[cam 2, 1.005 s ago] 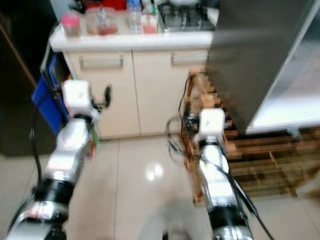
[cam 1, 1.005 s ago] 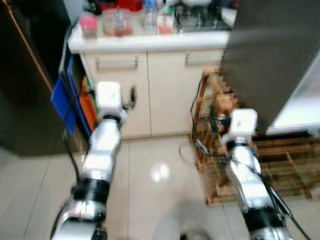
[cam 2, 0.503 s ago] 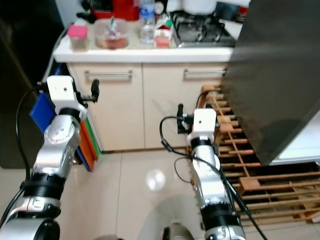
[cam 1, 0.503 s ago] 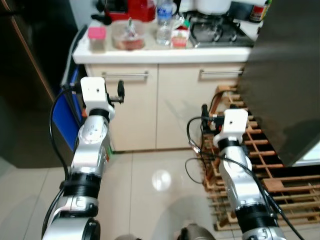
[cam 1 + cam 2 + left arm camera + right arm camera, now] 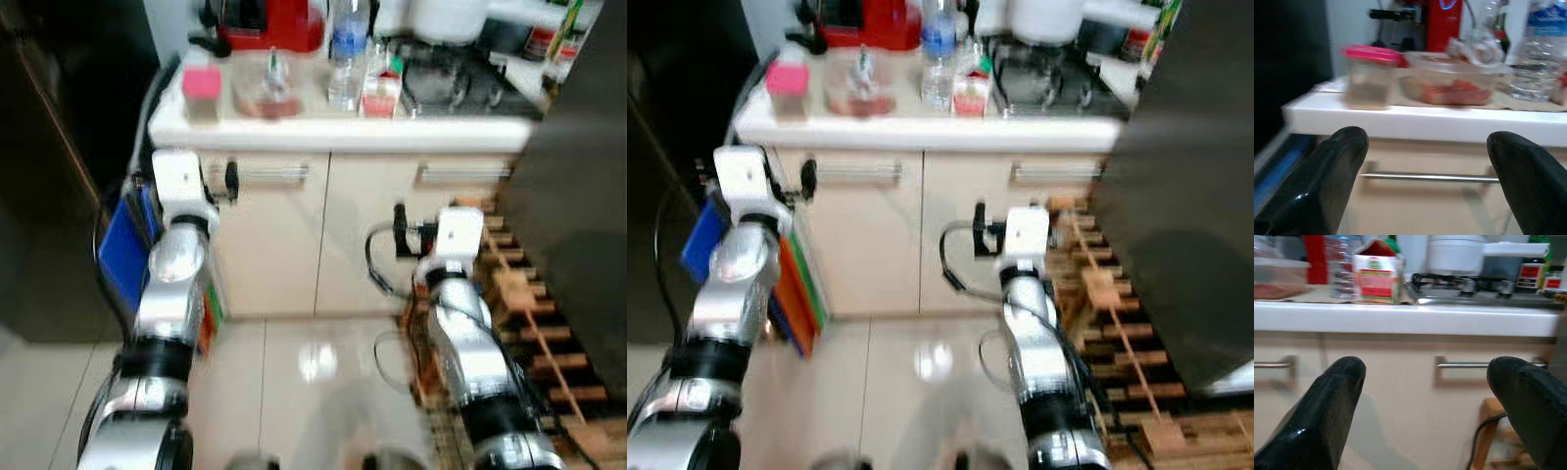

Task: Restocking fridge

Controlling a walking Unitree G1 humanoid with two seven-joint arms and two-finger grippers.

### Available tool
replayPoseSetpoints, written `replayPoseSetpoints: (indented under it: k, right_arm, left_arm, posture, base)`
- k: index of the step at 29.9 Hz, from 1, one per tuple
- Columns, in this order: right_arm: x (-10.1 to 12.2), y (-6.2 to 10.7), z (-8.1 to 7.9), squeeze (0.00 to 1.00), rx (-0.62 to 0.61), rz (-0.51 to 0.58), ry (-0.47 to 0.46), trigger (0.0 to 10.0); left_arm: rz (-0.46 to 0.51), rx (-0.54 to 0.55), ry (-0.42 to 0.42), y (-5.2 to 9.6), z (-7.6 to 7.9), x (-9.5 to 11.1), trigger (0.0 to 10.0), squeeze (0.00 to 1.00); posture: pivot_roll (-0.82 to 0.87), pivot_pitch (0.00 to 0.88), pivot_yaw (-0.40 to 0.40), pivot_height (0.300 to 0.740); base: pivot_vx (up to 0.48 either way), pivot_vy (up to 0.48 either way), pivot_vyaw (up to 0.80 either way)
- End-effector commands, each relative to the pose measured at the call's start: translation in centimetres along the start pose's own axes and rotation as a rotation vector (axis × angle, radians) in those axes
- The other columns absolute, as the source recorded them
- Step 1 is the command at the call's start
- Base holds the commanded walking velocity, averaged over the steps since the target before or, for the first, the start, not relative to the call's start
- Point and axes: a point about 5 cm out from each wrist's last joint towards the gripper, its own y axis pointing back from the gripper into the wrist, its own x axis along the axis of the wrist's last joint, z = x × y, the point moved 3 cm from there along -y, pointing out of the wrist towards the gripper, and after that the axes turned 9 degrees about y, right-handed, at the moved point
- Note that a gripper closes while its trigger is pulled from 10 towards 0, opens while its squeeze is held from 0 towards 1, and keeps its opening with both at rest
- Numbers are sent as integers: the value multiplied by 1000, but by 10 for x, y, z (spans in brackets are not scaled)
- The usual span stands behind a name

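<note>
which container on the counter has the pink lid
The small clear jar at the counter's left end, the only one with a pink lid. The wider clear food tub beside it has a clear lid, and the water bottle has a blue label.

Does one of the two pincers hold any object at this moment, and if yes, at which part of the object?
Nothing is held. The left pincer and the right pincer are both open and empty, raised in front of the cabinet below the counter.

red appliance (image 5: 269, 22), gas stove (image 5: 1469, 284), wooden rack (image 5: 1117, 313)
</note>
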Motion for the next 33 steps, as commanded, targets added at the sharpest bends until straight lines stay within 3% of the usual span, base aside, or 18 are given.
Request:
replayPoseSetpoints:
  k: [1,9,10,11,12,13,15,20,28,33]
  right_arm:
    - [1,-3,3,0,-5,-1,-10,10000]
    - [5,-3,0,0,21,25,-12,10000]
    - [4,-3,-1,0,25,19,-23,10000]
    - [3,-3,-1,0,28,15,-25,10000]
    - [3,-3,-1,0,28,15,-25,10000]
    - [3,-3,-1,0,30,13,-26,10000]
    - [3,-4,-1,0,33,13,-24,10000]
    - [5,-2,-2,0,38,18,-23,10000]
    - [1,7,-2,0,52,9,-15,10000]
    - [4,9,-1,0,54,18,1,10000]
  left_arm:
    - [42,18,7,-2,-2,11,10000,1000]
    - [42,23,18,4,-2,9,10000,1000]
    - [54,-5,-1,3,4,11,10000,1000]
    - [62,-26,-18,2,9,14,10000,490]
    - [62,-26,-18,2,9,14,10000,490]
    - [65,-43,-12,1,13,16,10000,0]
    - [2,-25,-5,-3,15,12,10000,0]
    - [46,-60,9,-3,23,28,10000,0]
    - [12,-93,15,-10,40,28,10000,0]
    - [11,-187,8,-13,54,33,10000,0]
  posture:
    - [8,0,-19,703]
    - [13,0,-25,703]
    - [15,0,-30,703]
    - [14,0,-31,703]
    - [14,0,-31,703]
    - [14,0,-31,703]
    - [10,0,-29,703]
    - [-5,0,-31,703]
    - [-22,6,-41,703]
    - [-41,7,-33,703]
  base:
    - [480,0,0]
    - [480,0,335]
    - [480,0,425]
    - [307,0,0]
    - [307,0,0]
    - [0,0,0]
    - [0,0,0]
    - [0,0,0]
    - [0,0,0]
    - [0,0,0]
